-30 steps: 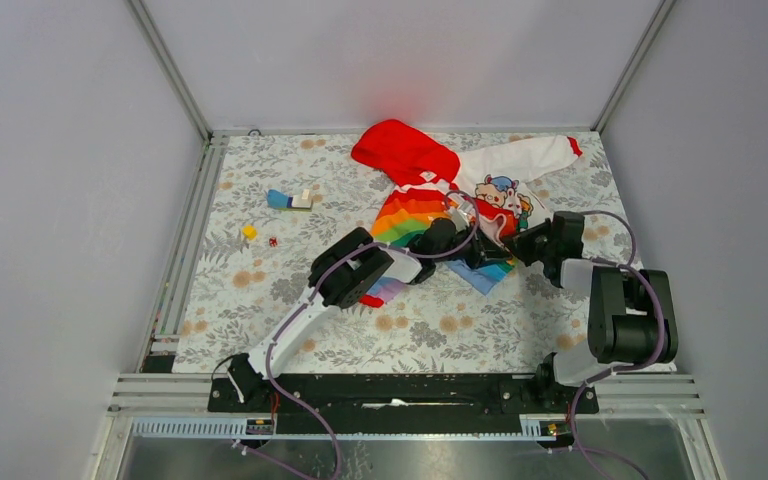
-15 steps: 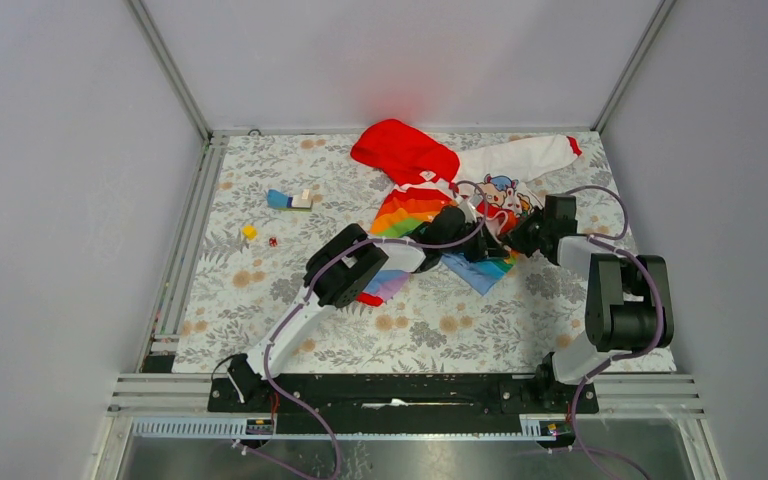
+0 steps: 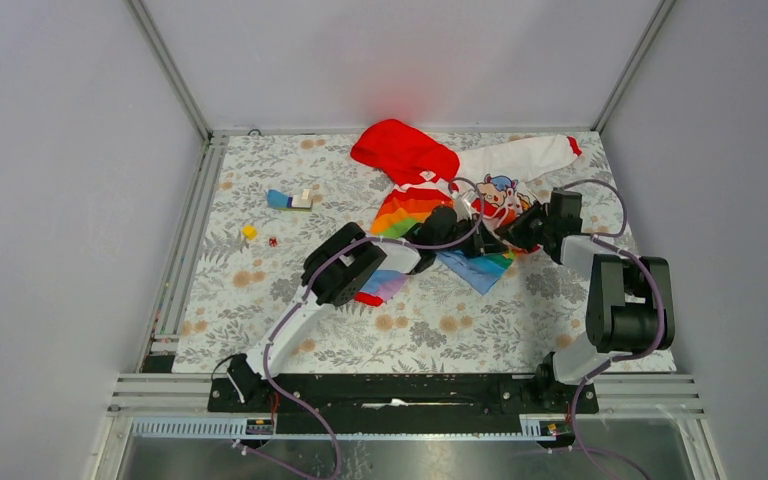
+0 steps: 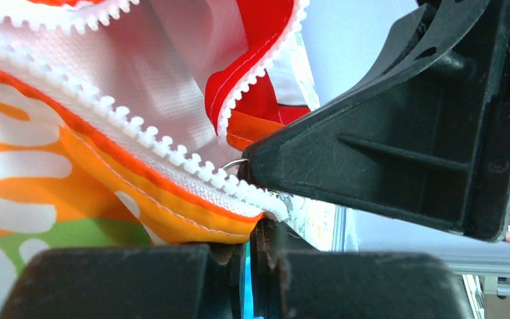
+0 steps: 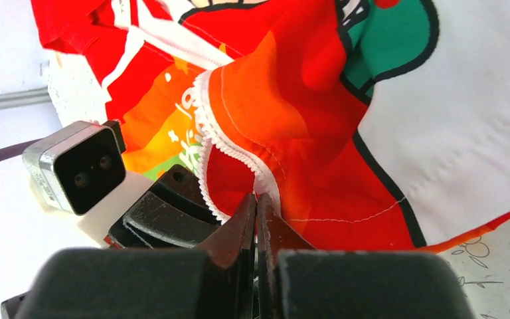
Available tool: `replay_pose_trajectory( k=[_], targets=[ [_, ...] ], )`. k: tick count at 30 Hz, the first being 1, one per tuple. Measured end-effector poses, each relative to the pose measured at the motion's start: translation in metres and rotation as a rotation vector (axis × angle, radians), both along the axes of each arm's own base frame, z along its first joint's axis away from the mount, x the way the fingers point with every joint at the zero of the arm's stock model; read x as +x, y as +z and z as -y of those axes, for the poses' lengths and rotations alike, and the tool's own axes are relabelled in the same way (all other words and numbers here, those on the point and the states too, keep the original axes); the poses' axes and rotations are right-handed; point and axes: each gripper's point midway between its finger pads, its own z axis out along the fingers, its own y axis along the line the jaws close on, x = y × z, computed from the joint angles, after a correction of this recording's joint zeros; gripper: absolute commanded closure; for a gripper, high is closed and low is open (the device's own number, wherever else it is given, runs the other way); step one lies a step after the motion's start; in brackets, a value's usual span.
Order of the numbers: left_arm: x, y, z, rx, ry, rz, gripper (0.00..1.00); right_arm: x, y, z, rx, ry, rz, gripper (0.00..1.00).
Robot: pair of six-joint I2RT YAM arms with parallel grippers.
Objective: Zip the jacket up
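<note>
Got jacket [image 3: 415, 208] lying on the table [image 3: 260, 290], far half, a bit right of centre. Seeing red hood [image 3: 400, 150] toward the back wall, one white sleeve [image 3: 520, 157] thrown out to the right rear, rainbow body bunched under both arms. Not zipped up front: in left wrist view, reading two rows of white zipper teeth [image 4: 139, 136] apart, converging only at the bottom by the orange hem. Spotting a small metal ring [image 4: 234, 164] right at that junction. Clamped tight on the hem just below the junction with left gripper [image 4: 257, 249], jaws pressed together on fabric. Pinched closed at the same junction from the opposite side with right gripper [image 5: 257, 212], tips on the teeth edge, touching the ring; can't tell whether gripping the ring or only cloth. Reading both tips as nearly meeting over the jacket front in the top view. Further out, left of the jacket and well apart: noting a blue-and-white block [image 3: 290, 200], a small yellow piece [image 3: 249, 232], a tiny red piece [image 3: 272, 242] on the floral cover.
</note>
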Motion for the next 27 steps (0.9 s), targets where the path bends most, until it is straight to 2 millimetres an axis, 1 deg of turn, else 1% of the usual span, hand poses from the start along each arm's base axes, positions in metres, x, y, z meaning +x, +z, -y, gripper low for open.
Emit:
replay_pose_trajectory(
  k=[5,7,8,10,13,17,19,22,23,24,25,27],
  targets=[
    [-0.005,0.003,-0.008,-0.047,0.005,-0.012,0.92,-0.006,0.005,-0.007,0.027,0.084,0.024,1.00],
    [-0.008,0.004,-0.011,-0.059,0.002,-0.022,0.86,-0.006,0.008,-0.009,0.055,0.109,0.050,1.00],
    [-0.011,0.002,-0.013,-0.057,-0.007,-0.030,0.80,-0.005,0.013,-0.011,0.078,0.126,0.075,1.00],
    [-0.024,-0.009,-0.015,-0.035,-0.035,-0.067,0.72,0.000,0.026,-0.016,0.112,0.156,0.138,1.00],
    [-0.038,-0.005,-0.014,-0.037,-0.064,-0.080,0.58,0.007,0.042,-0.019,0.134,0.192,0.222,1.00],
    [-0.046,0.002,-0.019,-0.026,-0.083,-0.065,0.46,0.007,0.047,-0.019,0.145,0.209,0.245,1.00],
    [-0.051,0.004,-0.024,0.001,-0.092,-0.054,0.40,0.007,0.047,-0.018,0.144,0.209,0.247,1.00],
    [-0.059,0.007,-0.036,0.059,-0.109,-0.027,0.34,0.008,0.048,-0.017,0.140,0.211,0.254,1.00],
    [-0.062,0.008,-0.040,0.076,-0.114,-0.015,0.23,0.008,0.048,-0.017,0.141,0.214,0.257,1.00],
    [-0.064,0.011,-0.047,0.097,-0.120,-0.002,0.08,0.007,0.048,-0.018,0.141,0.217,0.260,1.00],
    [-0.068,0.015,-0.054,0.112,-0.129,0.010,0.03,0.007,0.049,-0.018,0.141,0.219,0.262,1.00],
    [-0.073,0.026,-0.066,0.126,-0.150,0.028,0.02,0.007,0.049,-0.019,0.143,0.228,0.269,1.00]
  ],
)
